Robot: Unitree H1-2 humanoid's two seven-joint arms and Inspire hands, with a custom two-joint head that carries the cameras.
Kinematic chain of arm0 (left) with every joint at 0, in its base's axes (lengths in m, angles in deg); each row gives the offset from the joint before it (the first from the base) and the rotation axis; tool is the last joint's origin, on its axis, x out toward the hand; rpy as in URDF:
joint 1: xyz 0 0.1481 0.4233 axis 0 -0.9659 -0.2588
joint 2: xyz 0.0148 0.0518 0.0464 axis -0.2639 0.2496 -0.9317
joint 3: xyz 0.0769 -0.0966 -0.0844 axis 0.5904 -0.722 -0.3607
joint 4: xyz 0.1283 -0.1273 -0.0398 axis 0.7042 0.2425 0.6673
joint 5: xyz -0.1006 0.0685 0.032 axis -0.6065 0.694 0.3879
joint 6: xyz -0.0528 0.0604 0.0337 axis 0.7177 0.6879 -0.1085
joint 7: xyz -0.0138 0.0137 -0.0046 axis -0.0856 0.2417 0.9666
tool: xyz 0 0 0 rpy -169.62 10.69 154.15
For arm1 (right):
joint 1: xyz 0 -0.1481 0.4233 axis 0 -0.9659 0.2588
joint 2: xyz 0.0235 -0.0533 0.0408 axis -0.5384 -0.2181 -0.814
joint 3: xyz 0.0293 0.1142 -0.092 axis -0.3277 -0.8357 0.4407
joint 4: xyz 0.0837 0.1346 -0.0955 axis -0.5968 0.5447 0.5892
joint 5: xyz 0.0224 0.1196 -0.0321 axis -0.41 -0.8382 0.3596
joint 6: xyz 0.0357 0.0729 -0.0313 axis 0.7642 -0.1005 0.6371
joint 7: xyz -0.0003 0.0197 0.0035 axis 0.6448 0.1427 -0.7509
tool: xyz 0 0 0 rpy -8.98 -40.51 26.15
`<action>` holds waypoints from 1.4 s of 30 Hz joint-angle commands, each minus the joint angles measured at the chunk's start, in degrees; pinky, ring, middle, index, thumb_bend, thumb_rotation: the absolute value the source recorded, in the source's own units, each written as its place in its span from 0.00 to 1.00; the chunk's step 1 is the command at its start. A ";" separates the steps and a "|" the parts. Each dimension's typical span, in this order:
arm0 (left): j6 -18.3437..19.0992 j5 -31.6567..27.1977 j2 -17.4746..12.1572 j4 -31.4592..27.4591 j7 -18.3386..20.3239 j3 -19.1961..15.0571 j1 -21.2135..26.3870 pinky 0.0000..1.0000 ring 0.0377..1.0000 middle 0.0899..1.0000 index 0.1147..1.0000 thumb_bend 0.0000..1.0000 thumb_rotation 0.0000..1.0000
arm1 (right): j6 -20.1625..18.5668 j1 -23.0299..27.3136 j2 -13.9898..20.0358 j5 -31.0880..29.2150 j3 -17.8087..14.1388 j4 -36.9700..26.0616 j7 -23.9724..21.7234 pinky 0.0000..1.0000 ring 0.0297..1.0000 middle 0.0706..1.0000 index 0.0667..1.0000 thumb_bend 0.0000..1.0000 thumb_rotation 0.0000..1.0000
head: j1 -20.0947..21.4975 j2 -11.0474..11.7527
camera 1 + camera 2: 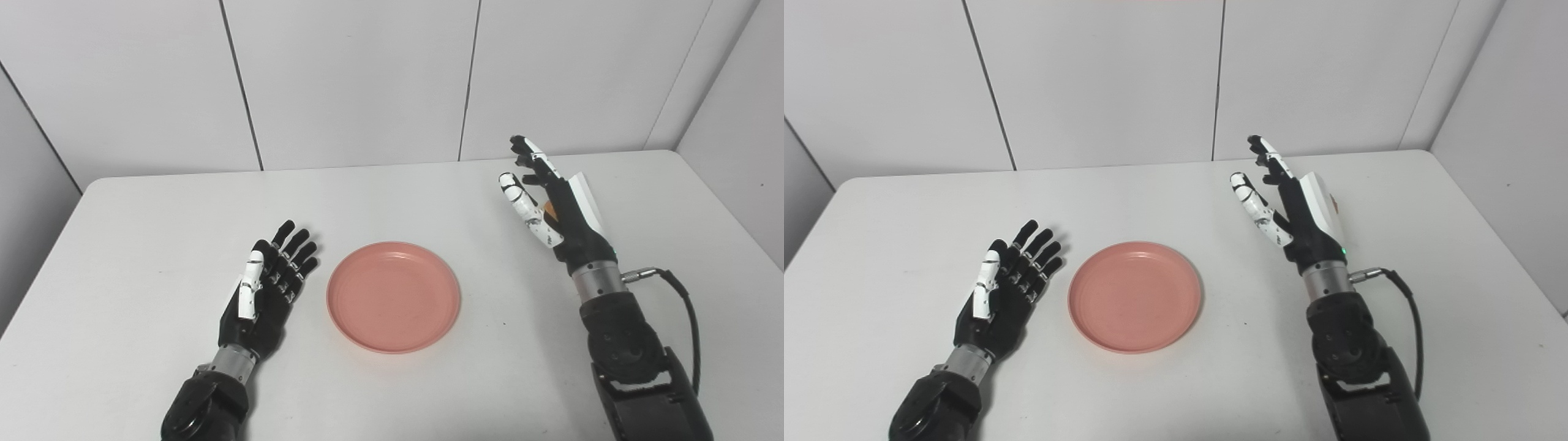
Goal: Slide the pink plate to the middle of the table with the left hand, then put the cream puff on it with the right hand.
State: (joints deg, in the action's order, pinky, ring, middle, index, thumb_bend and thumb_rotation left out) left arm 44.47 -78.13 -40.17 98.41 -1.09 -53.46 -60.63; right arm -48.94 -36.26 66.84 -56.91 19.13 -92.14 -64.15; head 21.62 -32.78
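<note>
The pink plate [393, 297] lies flat and empty near the middle of the white table [153, 220]. My left hand [266, 288] rests just left of the plate, palm turned toward it and fingers stretched out, a small gap from the rim. My right hand [551, 202] is raised over the table's right back part with fingers and thumb spread, holding nothing I can make out. I see no cream puff in either view. A small orange patch [551, 211] shows beside the right palm, and I cannot tell what it is.
White wall panels stand behind the table's back edge. A black cable [689, 318] loops out from the right wrist over the table's right side. Bare tabletop lies in front of and behind the plate.
</note>
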 commanded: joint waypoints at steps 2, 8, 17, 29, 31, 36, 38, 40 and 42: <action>3.04 0.49 -0.55 3.61 -1.20 -0.33 -2.97 1.00 0.98 0.98 0.97 0.38 1.00 | -0.42 3.23 2.23 1.88 -0.45 -1.86 -0.68 0.81 0.87 0.89 0.89 0.59 0.89 | 0.52 0.13; 3.40 -0.19 -0.95 4.40 -1.18 -0.65 -2.76 1.00 0.98 0.98 0.97 0.37 1.00 | -2.86 5.80 4.94 7.13 -0.64 0.27 -0.93 0.78 0.86 0.89 0.90 0.67 0.79 | 1.39 0.81; 2.74 0.16 -1.44 5.66 -0.66 -1.08 -2.52 1.00 0.99 0.99 0.98 0.35 1.00 | -7.80 8.47 9.23 13.15 -0.04 3.01 -4.10 0.77 0.86 0.91 0.92 0.77 0.61 | 2.40 1.43; 3.59 -0.52 -1.59 6.02 -0.26 -2.06 -2.26 1.00 0.99 0.98 0.98 0.35 1.00 | -9.84 9.62 13.42 16.94 0.92 7.37 -7.26 0.73 0.87 0.93 0.94 0.83 0.54 | 2.89 1.49; 3.59 -0.68 -1.68 6.12 -0.11 -2.00 -2.20 1.00 0.99 0.98 0.98 0.35 1.00 | -9.42 9.88 13.93 17.27 0.97 8.53 -7.20 0.74 0.87 0.93 0.95 0.84 0.53 | 2.89 1.49; 3.39 -0.84 -1.84 6.27 0.01 -1.98 -2.17 1.00 0.99 0.99 0.98 0.34 1.00 | -9.21 10.44 14.80 17.47 1.11 11.33 -7.08 0.76 0.89 0.94 0.96 0.85 0.53 | 2.93 1.50; 3.28 -0.81 -1.98 6.39 0.19 -1.96 -2.20 1.00 0.99 0.99 0.99 0.34 1.00 | -9.74 10.71 14.92 17.49 1.19 12.07 -7.38 0.77 0.89 0.94 0.96 0.85 0.54 | 2.96 1.36; 3.33 -0.91 -2.10 6.54 0.30 -2.00 -2.19 1.00 0.99 0.99 0.99 0.34 1.00 | -9.61 11.07 14.97 17.42 1.23 13.48 -7.10 0.77 0.88 0.94 0.96 0.85 0.53 | 2.96 1.36; 3.44 -0.98 -2.17 6.63 0.25 -2.07 -2.15 1.00 0.99 0.99 0.99 0.35 1.00 | -9.81 11.43 14.91 17.40 1.34 14.74 -7.00 0.76 0.88 0.94 0.96 0.86 0.54 | 2.95 1.15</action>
State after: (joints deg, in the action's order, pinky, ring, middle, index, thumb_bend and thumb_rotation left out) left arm 44.41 -80.47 -41.40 100.84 0.96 -55.47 -59.43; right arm -57.99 -27.95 80.26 -40.09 20.83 -76.84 -72.46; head 24.61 -31.55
